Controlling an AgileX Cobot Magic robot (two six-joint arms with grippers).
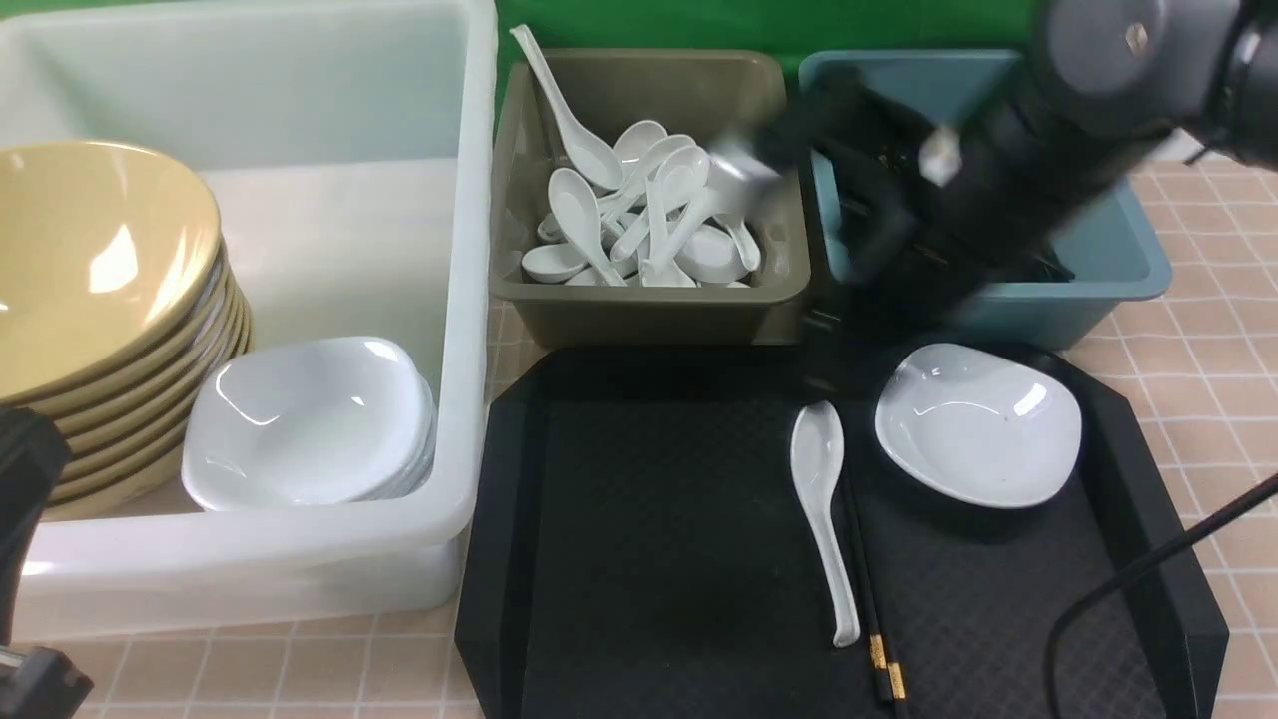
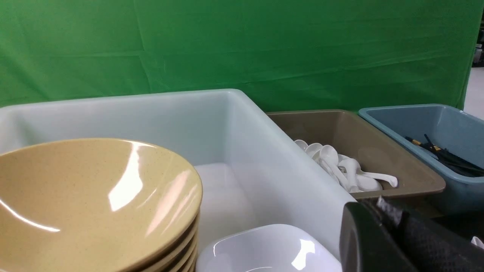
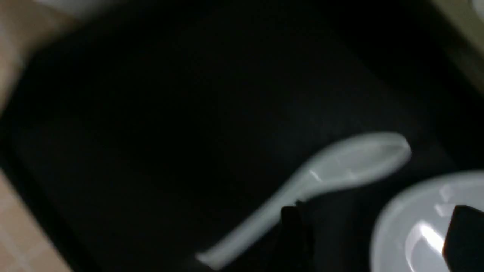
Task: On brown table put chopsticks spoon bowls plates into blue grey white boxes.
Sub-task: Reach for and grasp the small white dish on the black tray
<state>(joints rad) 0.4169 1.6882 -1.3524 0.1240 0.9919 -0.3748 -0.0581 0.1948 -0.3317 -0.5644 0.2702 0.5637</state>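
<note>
A white spoon point(image 1: 824, 499), black chopsticks point(image 1: 867, 589) and one white plate point(image 1: 978, 424) lie on the black tray point(image 1: 649, 519). My right arm point(image 1: 998, 170) is blurred above the gap between the olive bin point(image 1: 649, 310) and the teal bin point(image 1: 1118, 250). The right gripper point(image 3: 380, 234) is open and empty above the tray, one finger by the spoon point(image 3: 340, 166) handle, the other over the plate point(image 3: 412, 219). The white tub point(image 1: 464, 300) holds stacked tan bowls point(image 1: 90, 260) and white plates point(image 1: 310, 419). My left gripper point(image 1: 25, 499) sits at the tub's front left corner. Two black fingers show, shut together.
The olive bin holds several white spoons point(image 1: 639, 210). The teal bin point(image 2: 446, 121) holds black chopsticks point(image 2: 446, 156). The brown tiled table point(image 1: 1218, 330) shows at the right and along the front. A black cable point(image 1: 1148, 579) crosses the tray's right corner. A green backdrop stands behind.
</note>
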